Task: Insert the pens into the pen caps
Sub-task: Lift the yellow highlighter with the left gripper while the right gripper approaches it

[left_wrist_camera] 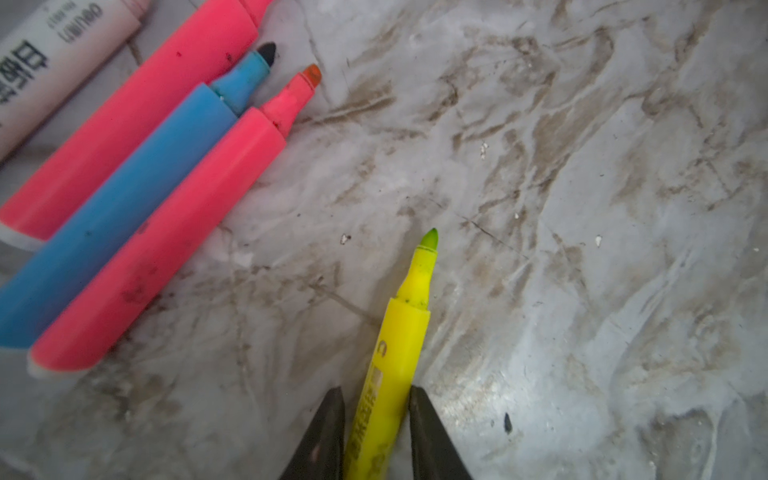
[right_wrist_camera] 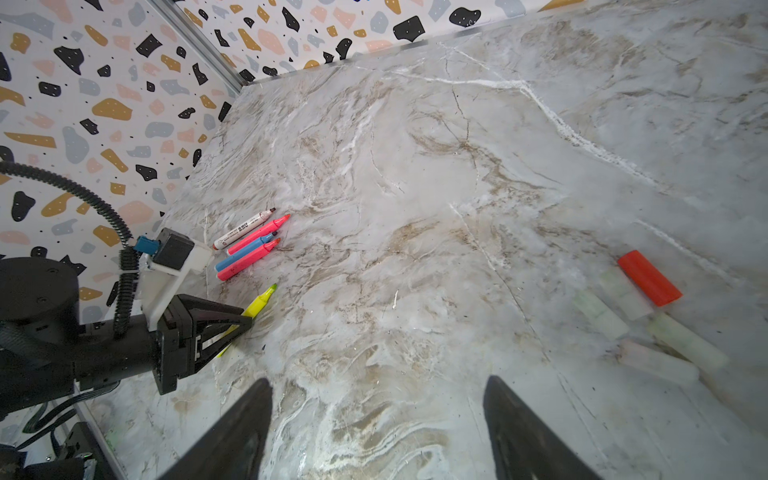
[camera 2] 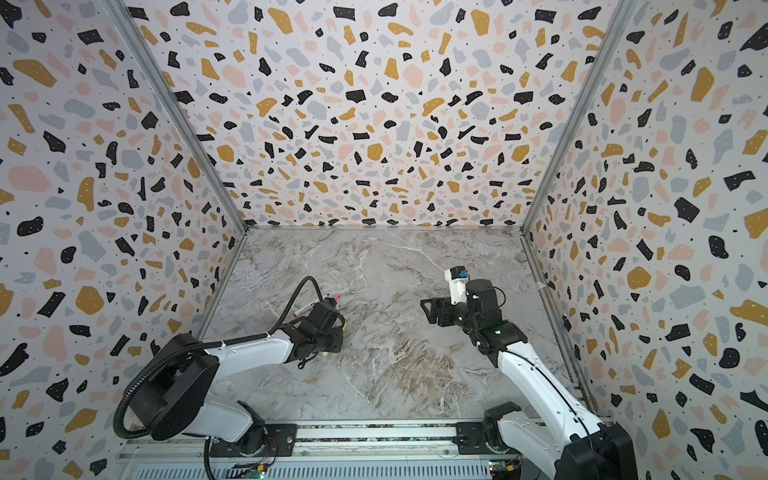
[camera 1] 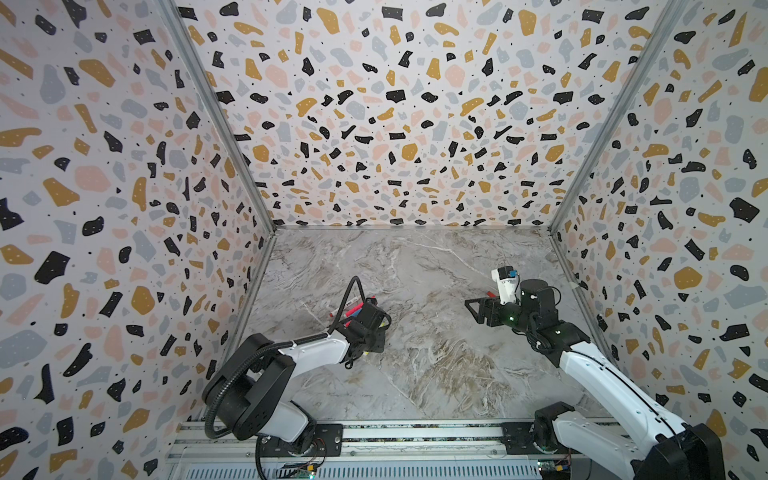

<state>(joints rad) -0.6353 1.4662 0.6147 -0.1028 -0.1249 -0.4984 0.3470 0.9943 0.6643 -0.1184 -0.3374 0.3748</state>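
Between the fingers of my left gripper (left_wrist_camera: 377, 390) lies the yellow pen (left_wrist_camera: 405, 332), flat on the marble tabletop (left_wrist_camera: 582, 208). The jaws stand narrow, one on each side of the rear barrel and close against it. Whether they already pinch it, I cannot tell. The pen's long axis runs straight out from the wrist, with the uncapped tip pointing away from the hand, ahead of the fingertips. The blue pen (left_wrist_camera: 124, 208), the two pink pens (left_wrist_camera: 166, 232) and the white-barrelled pen (left_wrist_camera: 54, 62) lie side by side off to one side of the hand, apart from the yellow pen.

My right gripper (right_wrist_camera: 378, 379) hangs wide open and empty. The red pen cap (right_wrist_camera: 648, 282) and several pale translucent pen caps (right_wrist_camera: 685, 341) lie clustered near it, well apart from my left gripper.

Judgement: the right arm is nearer the caps. The coming move depends on bringing the yellow tip into line with a cap's open end.
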